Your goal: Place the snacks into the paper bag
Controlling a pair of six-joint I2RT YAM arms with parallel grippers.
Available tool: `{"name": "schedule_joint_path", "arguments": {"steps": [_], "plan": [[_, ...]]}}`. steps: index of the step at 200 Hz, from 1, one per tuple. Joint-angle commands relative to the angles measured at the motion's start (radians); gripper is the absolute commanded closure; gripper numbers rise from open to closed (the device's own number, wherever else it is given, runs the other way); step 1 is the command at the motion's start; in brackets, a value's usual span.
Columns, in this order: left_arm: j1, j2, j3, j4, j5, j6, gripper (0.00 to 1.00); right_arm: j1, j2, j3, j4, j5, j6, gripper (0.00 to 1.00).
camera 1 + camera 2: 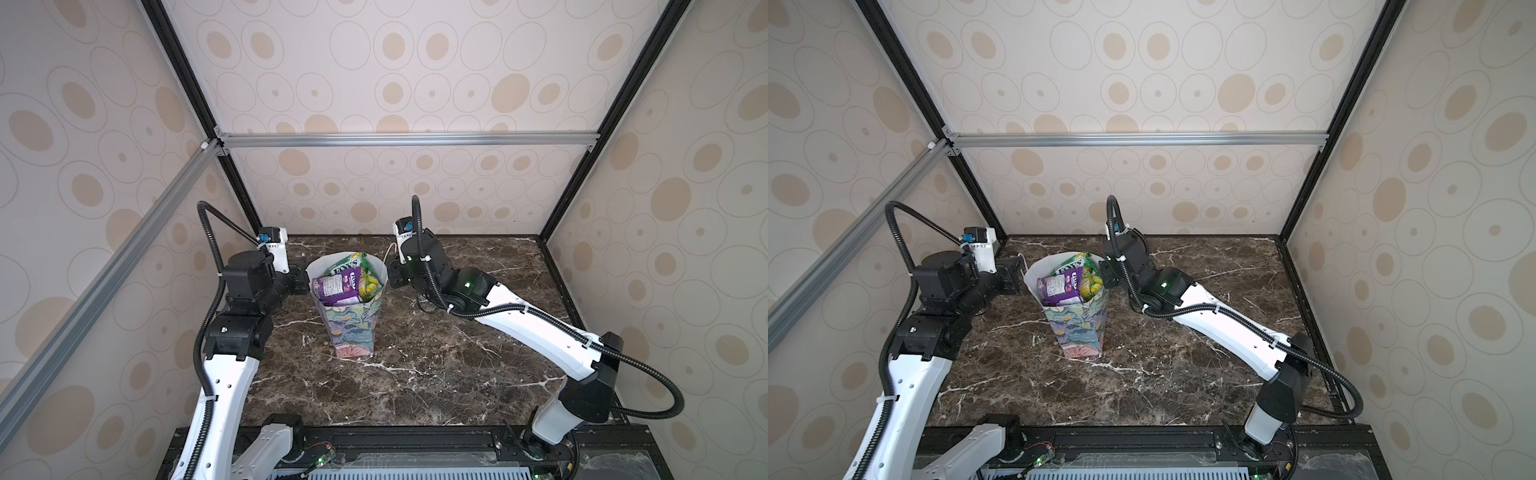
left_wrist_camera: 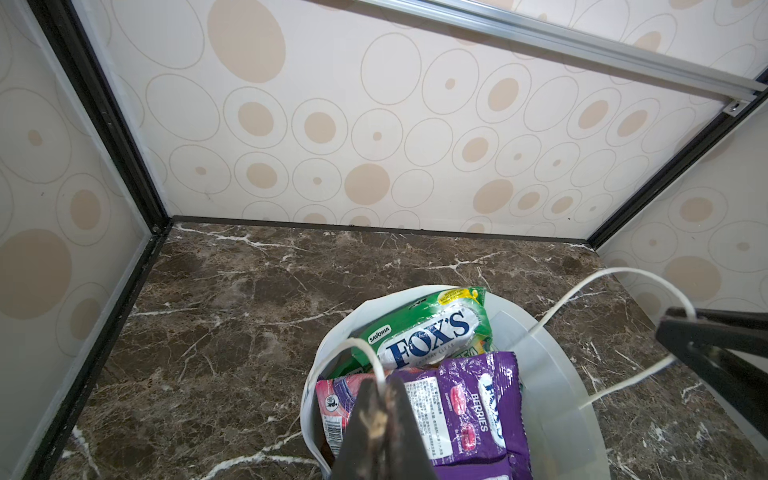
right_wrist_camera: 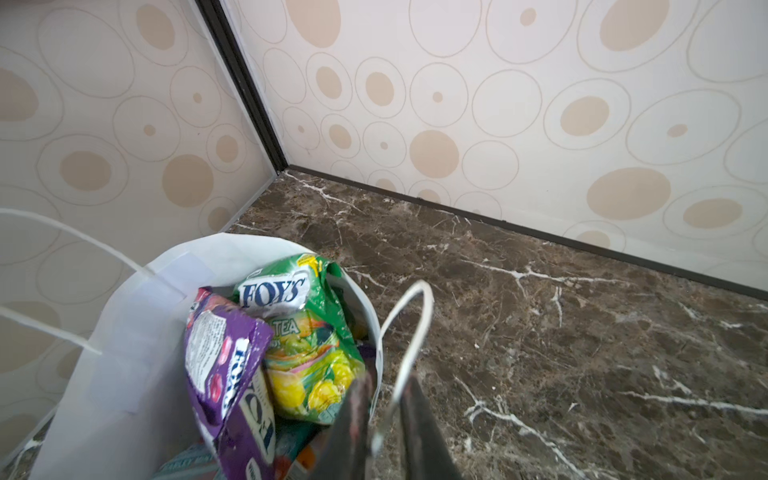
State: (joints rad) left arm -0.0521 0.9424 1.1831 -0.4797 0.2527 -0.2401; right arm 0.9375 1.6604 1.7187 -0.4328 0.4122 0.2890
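The paper bag (image 1: 351, 328) (image 1: 1077, 328) stands upright mid-table, floral outside and white inside, its mouth spread wide. Snacks fill it: a purple packet (image 1: 336, 286) (image 2: 469, 407) (image 3: 224, 374) lies over a green FOX'S packet (image 1: 347, 264) (image 2: 428, 332) (image 3: 286, 291) and a yellow-green one (image 3: 316, 365). My left gripper (image 1: 308, 277) (image 2: 380, 384) is at the bag's left rim, shut on one white cord handle (image 2: 361, 345). At the right rim my right gripper (image 1: 388, 274) (image 3: 386, 386) has the other cord handle (image 3: 415, 316) between its narrow jaws.
The dark marble table (image 1: 457, 374) is boxed in by patterned walls at the back and both sides. A black frame rail (image 1: 415, 440) runs along the front edge. No packets lie on the tabletop in any view.
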Motion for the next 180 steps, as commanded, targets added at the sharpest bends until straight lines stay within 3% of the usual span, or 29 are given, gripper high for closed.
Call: {"name": "schedule_joint_path", "arguments": {"steps": [1,62,97,132,160,180], "plan": [[0.004,-0.008,0.015,0.037,0.037,-0.013,0.93,-0.004,0.028,0.051,-0.015,-0.037,0.002,1.0],[-0.002,0.089,0.107,0.104,0.237,-0.063,0.96,-0.011,0.053,0.203,-0.034,-0.052,-0.117,1.0],[-0.016,0.156,0.2,0.126,0.286,-0.074,0.95,-0.019,0.042,0.235,-0.05,-0.023,-0.161,1.0],[-0.111,0.229,0.31,0.108,0.268,-0.045,0.96,-0.053,-0.034,0.159,-0.007,-0.021,-0.17,1.0],[-0.18,0.246,0.27,0.169,0.258,-0.056,0.96,-0.097,-0.104,0.07,0.013,-0.047,-0.145,1.0],[-0.221,0.262,0.253,0.162,0.186,-0.039,0.97,-0.102,-0.15,0.013,0.028,-0.041,-0.15,1.0]]}}
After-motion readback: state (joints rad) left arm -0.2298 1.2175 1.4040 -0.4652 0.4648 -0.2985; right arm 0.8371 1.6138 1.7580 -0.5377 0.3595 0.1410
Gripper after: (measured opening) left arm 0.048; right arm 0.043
